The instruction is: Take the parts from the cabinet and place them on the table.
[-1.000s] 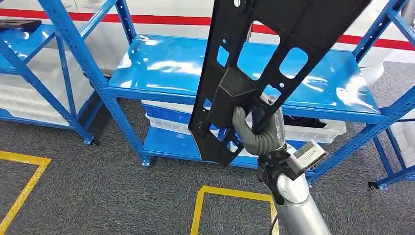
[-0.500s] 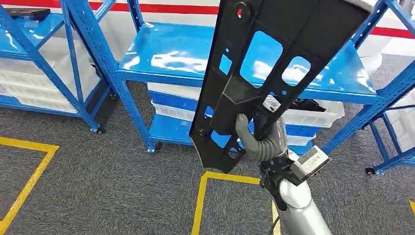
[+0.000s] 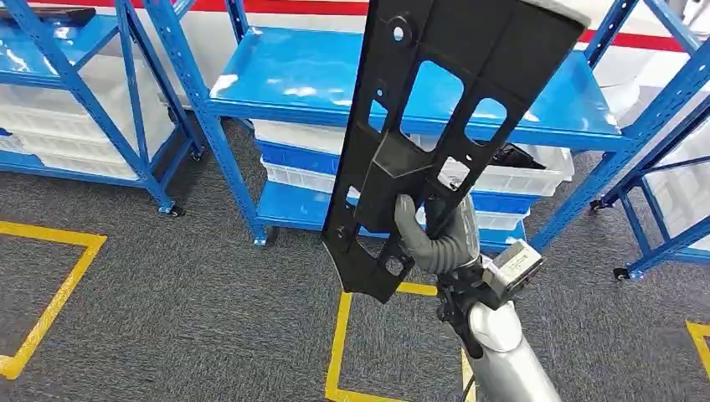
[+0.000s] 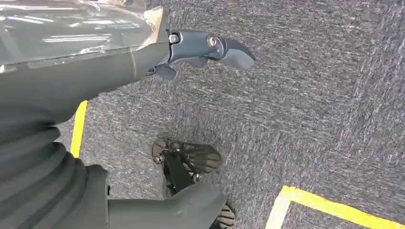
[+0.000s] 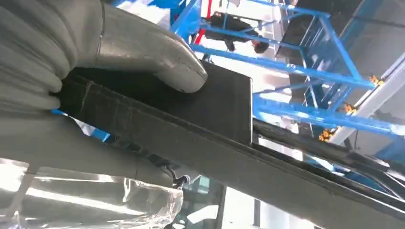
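Fingers [image 3: 410,219] of the right hand [image 3: 439,234] are wrapped around the lower part of a long black panel [image 3: 435,126], which is held upright and raised toward twelve o'clock in front of the blue shelving [image 3: 276,79]. At the left hand [image 4: 210,47], fingers are seen apart above the grey carpet [image 4: 310,95], with nothing held. Because the panel is gripped low with most of its length overhead, it could, by judgement, be tipped or swung into the shelf posts while being carried to the table.
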Controlling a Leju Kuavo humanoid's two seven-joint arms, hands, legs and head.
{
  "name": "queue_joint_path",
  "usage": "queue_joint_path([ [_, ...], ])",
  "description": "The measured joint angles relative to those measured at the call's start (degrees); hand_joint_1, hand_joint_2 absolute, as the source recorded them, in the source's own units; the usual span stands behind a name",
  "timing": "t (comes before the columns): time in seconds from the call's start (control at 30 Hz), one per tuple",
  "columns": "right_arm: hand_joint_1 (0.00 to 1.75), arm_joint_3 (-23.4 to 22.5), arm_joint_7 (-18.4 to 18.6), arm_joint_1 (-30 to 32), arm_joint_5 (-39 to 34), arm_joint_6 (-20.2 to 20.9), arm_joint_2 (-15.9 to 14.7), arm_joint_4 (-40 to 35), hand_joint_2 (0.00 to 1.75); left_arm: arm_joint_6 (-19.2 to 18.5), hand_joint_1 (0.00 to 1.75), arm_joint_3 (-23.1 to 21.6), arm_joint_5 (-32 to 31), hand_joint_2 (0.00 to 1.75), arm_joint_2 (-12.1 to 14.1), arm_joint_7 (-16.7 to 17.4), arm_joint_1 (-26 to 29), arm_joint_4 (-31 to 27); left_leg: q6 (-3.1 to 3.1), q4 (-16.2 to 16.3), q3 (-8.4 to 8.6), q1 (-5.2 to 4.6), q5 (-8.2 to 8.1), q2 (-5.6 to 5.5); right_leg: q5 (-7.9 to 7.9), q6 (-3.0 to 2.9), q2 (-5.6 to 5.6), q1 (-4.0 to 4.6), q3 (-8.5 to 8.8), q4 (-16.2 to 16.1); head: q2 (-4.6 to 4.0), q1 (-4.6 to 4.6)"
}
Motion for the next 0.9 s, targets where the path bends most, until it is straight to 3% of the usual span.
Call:
queue_joint_path([
  [0.07,1.75,0.00,0.00,0.13,0.11,0.04,0.00,0.17,1.75,0.02,0.00,0.18,0.00,1.75,0.00,0.02,0.20,0.00,1.17,0.04,-0.55,-0.73,0.75,0.03,1.01,0.99,0.02,0.04,-0.13,-0.40,-0.02,0.00],
  [0.1,1.75,-0.07,0.00,0.40,0.13,0.02,-0.07,0.26,1.75,0.02,0.00,0.22,0.00,1.75,0.00,0.04,0.33,0.02,2.39,-0.61,-1.55,-0.54,1.75,0.38,0.98,1.48,0.03,0.37,-0.65,-0.10,-0.02,-0.02],
  [0.13,1.75,-0.30,0.02,0.72,0.15,0.04,-0.09,0.28,1.75,0.04,0.00,0.22,0.00,1.75,-0.02,0.09,0.28,0.02,3.01,-0.55,-2.18,-0.78,2.47,0.58,-1.14,0.87,0.19,-0.22,-1.64,1.35,0.00,-0.13],
  [0.17,1.75,-0.53,0.02,0.93,0.26,0.06,-0.09,0.28,1.75,0.07,0.00,0.22,-0.02,1.75,0.00,0.20,0.26,0.00,3.84,-0.56,-3.16,-0.77,3.14,0.64,-4.48,-0.06,0.22,-0.05,-3.09,4.48,-0.02,0.26],
  [0.2,1.75,-0.70,0.02,1.10,0.42,0.13,-0.09,0.28,1.75,0.15,0.00,0.24,0.00,1.75,0.04,0.24,0.29,0.00,3.92,-0.55,-4.09,-0.87,3.87,0.65,-7.63,-0.65,0.25,-0.04,-4.31,8.66,-0.02,0.33],
  [0.23,1.75,-0.85,0.04,1.37,0.61,0.30,-0.13,0.28,1.75,0.20,0.00,0.24,-0.02,1.75,0.07,0.28,0.30,0.00,4.07,-0.51,-4.97,-0.96,4.65,0.69,-9.98,-0.83,0.29,-0.03,-5.37,13.05,-0.02,0.28],
  [0.27,1.75,-1.05,0.04,1.71,0.70,0.46,-0.13,0.28,1.75,0.24,0.00,0.24,-0.02,1.75,0.07,0.28,0.29,0.00,4.11,-0.48,-5.91,-1.08,5.54,0.75,-11.11,-0.47,0.35,-0.02,-5.97,16.98,-0.02,0.37],
  [0.3,1.75,-1.11,0.04,2.02,0.79,0.61,-0.13,0.28,1.75,0.26,0.00,0.24,-0.02,1.75,0.07,0.28,0.29,0.00,4.08,-0.42,-7.01,-1.21,6.40,0.76,-10.45,0.17,0.38,0.03,-5.38,18.47,-0.02,0.37],
  [0.33,1.75,-1.14,0.04,2.25,0.87,0.85,-0.15,0.28,1.75,0.26,0.00,0.24,-0.02,1.75,0.07,0.28,0.28,0.00,4.00,-0.39,-8.06,-1.31,7.17,0.78,-8.77,0.96,0.39,0.07,-3.58,17.56,-0.02,0.37],
  [0.37,1.75,-1.20,0.02,2.40,1.12,1.11,-0.15,0.28,1.75,0.22,0.00,0.26,-0.02,1.75,0.07,0.26,0.27,0.00,3.87,-0.38,-8.93,-1.40,7.90,0.79,-7.04,1.46,0.39,0.20,-0.84,14.64,0.00,0.37],
  [0.4,1.75,-1.27,-0.04,2.44,1.38,1.27,-0.13,0.28,1.75,0.22,0.00,0.26,-0.02,1.75,0.04,0.22,0.28,0.00,3.71,-0.38,-9.72,-1.44,8.63,0.79,-6.01,1.46,0.37,0.40,2.65,10.28,0.00,0.35],
  [0.43,1.75,-1.40,-0.11,2.43,1.79,1.57,-0.11,0.26,1.75,0.22,0.00,0.24,-0.02,1.75,0.04,0.13,0.16,0.00,3.51,-0.33,-10.20,-1.44,9.26,0.77,-6.69,0.79,0.36,0.46,6.79,4.80,0.00,0.37],
  [0.47,1.75,-1.57,-0.15,2.43,2.03,1.77,-0.07,0.20,1.75,0.22,0.00,0.24,-0.02,1.75,-0.04,0.02,0.12,0.00,3.11,-0.23,-10.68,-1.74,9.63,0.59,-8.49,-0.14,0.37,0.96,10.70,-0.34,0.00,0.37],
  [0.5,1.75,-1.66,-0.35,2.46,2.51,1.94,-0.02,0.17,1.75,0.39,0.00,0.26,-0.02,1.75,-0.02,-0.11,0.12,0.00,2.68,-0.24,-10.77,-1.72,10.27,0.56,-9.60,-0.51,0.46,1.31,10.43,-2.81,0.00,0.26],
  [0.57,1.75,-2.07,-0.59,3.07,3.41,2.10,0.00,0.09,1.75,0.57,0.00,0.26,-0.02,1.75,-0.02,-0.17,0.14,0.00,1.99,-0.90,-10.70,-1.38,11.50,0.40,-9.00,-1.16,0.41,1.64,10.11,-2.40,0.00,0.26],
  [0.6,1.75,-2.19,-0.63,3.51,3.89,2.12,0.00,0.06,1.75,0.65,0.00,0.33,-0.02,1.75,0.09,-0.15,0.26,0.00,1.60,-0.87,-10.88,-1.38,11.84,0.25,-8.22,-1.74,0.19,0.56,9.83,-2.91,0.00,0.26],
  [0.63,1.75,-2.21,-0.66,3.75,4.30,2.18,0.02,0.06,1.75,0.74,0.00,0.50,0.00,1.75,0.33,-0.13,0.33,-0.02,1.39,-0.07,-11.43,-0.99,10.42,0.16,-7.67,-2.01,-0.41,0.31,9.61,-2.84,0.00,0.33],
  [0.67,1.75,-2.23,-0.70,4.13,4.48,2.25,0.24,0.04,1.75,0.74,0.00,0.76,0.00,1.75,0.31,-0.11,0.48,-0.02,1.09,2.22,-12.12,-0.81,6.90,0.31,-7.10,-2.99,-0.52,0.23,9.12,-2.83,-0.02,-0.12],
  [0.73,1.75,-2.27,-0.85,4.60,4.81,2.27,0.48,0.02,1.75,0.74,0.00,0.85,0.07,1.75,0.28,-0.09,0.68,-0.02,0.15,10.77,-14.37,-0.48,0.41,0.31,-6.19,-3.10,-1.06,0.27,8.07,-2.81,-0.02,-0.35],
  [0.77,1.75,-2.27,-0.94,4.86,4.89,2.27,0.46,0.02,1.75,0.72,0.00,0.90,0.07,1.75,0.33,-0.09,0.72,-0.02,-0.28,14.44,-15.17,-0.33,-0.64,0.32,-5.87,-2.97,-1.42,0.27,7.55,-2.75,-0.02,-0.37],
  [0.8,1.75,-2.34,-0.98,5.22,4.92,2.27,0.46,0.04,1.75,0.72,0.00,0.96,0.07,1.75,0.35,-0.09,0.79,-0.02,-0.57,16.85,-15.35,-0.09,-0.23,0.38,-5.53,-2.77,-1.81,0.26,7.24,-2.67,-0.02,-0.42],
  [0.83,1.75,-2.38,-1.05,5.53,4.96,2.27,0.46,0.04,1.75,0.72,0.00,1.01,0.07,1.75,0.37,-0.09,0.87,-0.02,-0.77,16.62,-14.38,0.20,1.11,0.45,-5.34,-2.54,-2.29,0.18,7.14,-2.56,-0.02,-0.42],
  [0.9,1.75,-2.43,-1.11,5.75,5.05,2.29,0.46,0.02,1.75,0.72,0.00,1.01,0.07,1.75,0.44,-0.13,0.99,-0.02,-1.04,9.16,-8.62,0.62,4.25,1.13,-5.15,-2.18,-2.96,-0.07,6.57,-2.09,0.00,-0.42],
])
